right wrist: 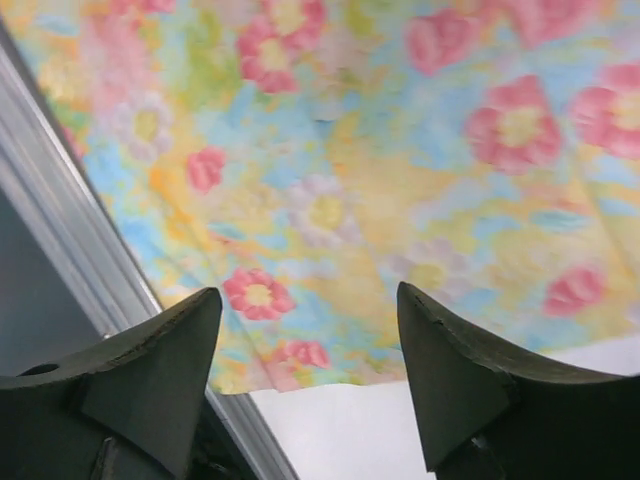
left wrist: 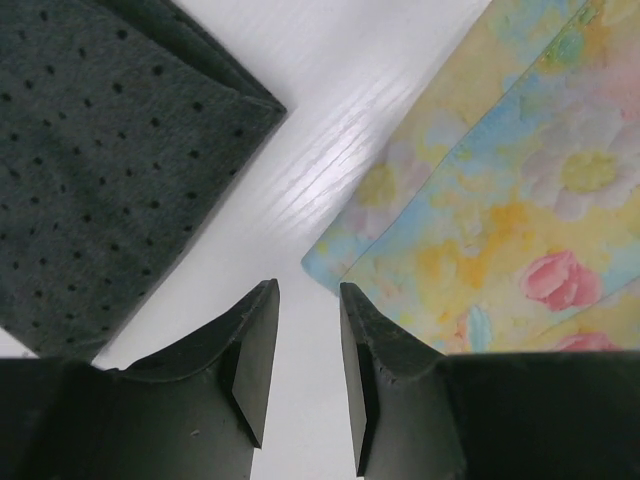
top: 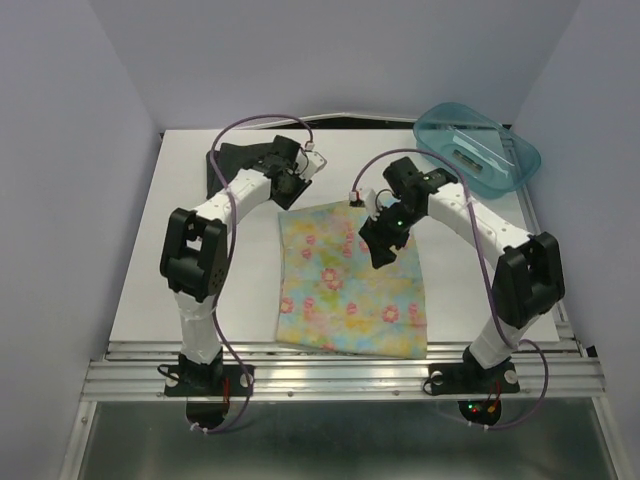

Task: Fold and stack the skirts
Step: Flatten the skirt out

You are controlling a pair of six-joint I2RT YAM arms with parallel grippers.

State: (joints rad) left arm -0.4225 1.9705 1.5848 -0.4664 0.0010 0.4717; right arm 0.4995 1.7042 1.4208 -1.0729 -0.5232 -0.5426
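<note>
Hovering empty, left pincer (left wrist: 307, 290) narrowly spread beside the dark skirt (left wrist: 110, 150) at the worktop's (top: 150, 290) far-left corner, right pincer (right wrist: 308, 300) wide over the mid-worktop floral skirt (top: 350, 290); stacking not yet done.

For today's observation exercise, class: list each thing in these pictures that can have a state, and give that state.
Pastel yellow floral cloth skirt: flat on table, unheld.
Dark charcoal knit skirt: flat, apart from the floral one, unstacked.
Translucent teal plastic bin: upright, open-topped.
Left end effector: slightly open, empty.
Right end effector: wide open, empty.
</note>
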